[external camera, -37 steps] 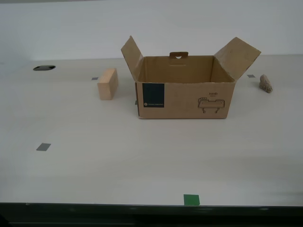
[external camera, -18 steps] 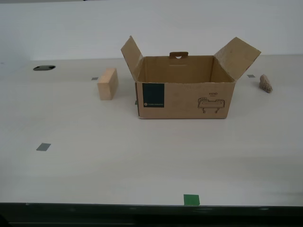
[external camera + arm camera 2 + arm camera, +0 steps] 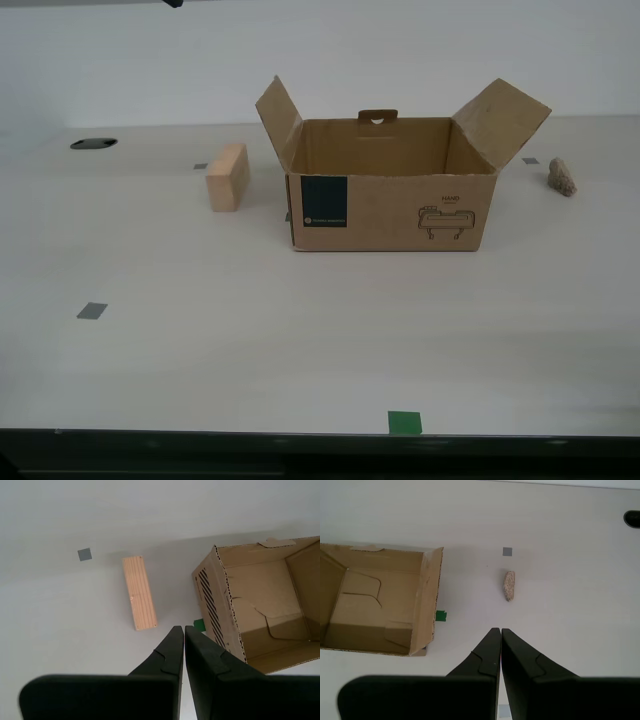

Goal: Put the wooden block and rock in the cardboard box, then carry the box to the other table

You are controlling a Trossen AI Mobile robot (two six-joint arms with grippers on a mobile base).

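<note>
Corrugated box [image 3: 390, 210], grainy block [image 3: 227, 177], lumpy rock [image 3: 563, 177]

Printed word: "HAND" in small black capitals on the front face of the cardboard box [image 3: 390, 195], right of centre in the exterior view, just above the black line drawing [image 3: 445, 220].
Line under it: a smaller line of print, too small to read.
Blue label: dark blue square label [image 3: 323, 202] at the left of the box front; a pale line of text runs along its lower edge, illegible.
</note>
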